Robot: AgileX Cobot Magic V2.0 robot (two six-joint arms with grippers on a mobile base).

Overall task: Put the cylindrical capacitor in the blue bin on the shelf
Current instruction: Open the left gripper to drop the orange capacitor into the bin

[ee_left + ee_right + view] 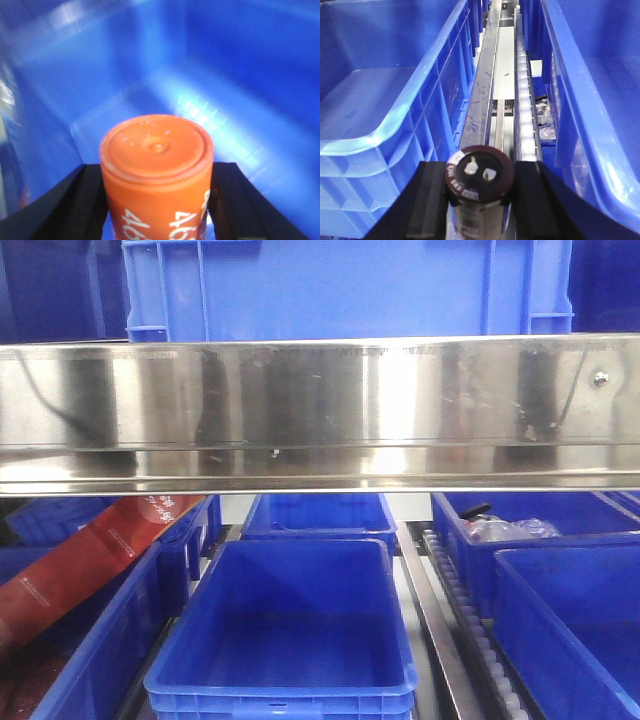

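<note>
**While the capacitor sits in the right jaws, a bin lies just to their left**

Because the short, dark cylindrical capacitor [479, 190] is clamped across its side wall between the two black fingers [427, 200] of the right gripper [480, 172], its flat top with two small silvery terminals faces the wrist camera. The hand is pinched on the can, not spread. Directly ahead of the fingertips run a scuffed steel rail [482, 95] and a white roller track [524, 100] of the shiny stainless-steel shelf [320, 400]. A blue plastic bin [435, 115] stands just to the left of the hand and a second blue bin [565, 100] just to its right.

The left gripper [156, 175] is closed on an orange plastic cylinder [156, 150] with white print, with a blue bin's floor beyond it.

The capacitor looks rigid and light, with a smooth sleeve that could slip or twist under a loose grip. The hold across the round flank seems the right one, well clear of the terminals. I judge it is not yet over either bin, so releasing here would likely drop it onto the rail.
</note>
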